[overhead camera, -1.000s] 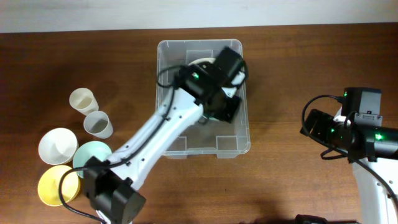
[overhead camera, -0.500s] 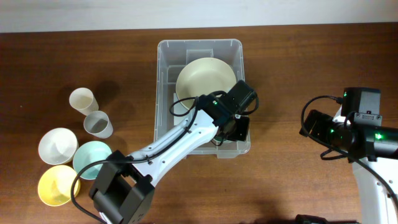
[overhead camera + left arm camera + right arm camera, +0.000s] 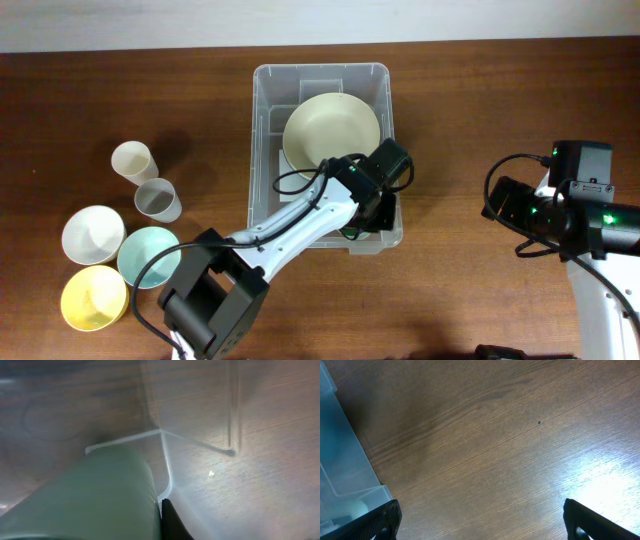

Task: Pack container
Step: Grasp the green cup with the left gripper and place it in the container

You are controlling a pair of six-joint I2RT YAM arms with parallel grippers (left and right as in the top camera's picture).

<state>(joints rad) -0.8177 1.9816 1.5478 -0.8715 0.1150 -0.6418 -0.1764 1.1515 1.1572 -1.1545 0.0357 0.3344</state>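
The clear container [image 3: 264, 150] stands mid-table with a cream bowl [image 3: 331, 130] lying in its far half. My left gripper [image 3: 372, 208] is down inside the container's near right corner, a little nearer than the bowl. In the left wrist view one black fingertip [image 3: 170, 519] presses against a pale grey-green rounded surface [image 3: 90, 500]. That surface hides the other finger, so the grip is unclear. The container's corner edges [image 3: 161, 435] show behind. My right gripper [image 3: 505, 205] is open and empty over bare wood [image 3: 480, 520], right of the container [image 3: 340, 460].
Left of the container stand two small cups [image 3: 134, 159] [image 3: 157, 199]. Nearer are a white bowl [image 3: 93, 233], a mint bowl [image 3: 150, 255] and a yellow bowl [image 3: 93, 298]. The left arm crosses the container's near wall.
My left gripper moved from above the cream bowl to the container's near right corner, uncovering the bowl. The bowl has stayed in place. The right arm has not moved.
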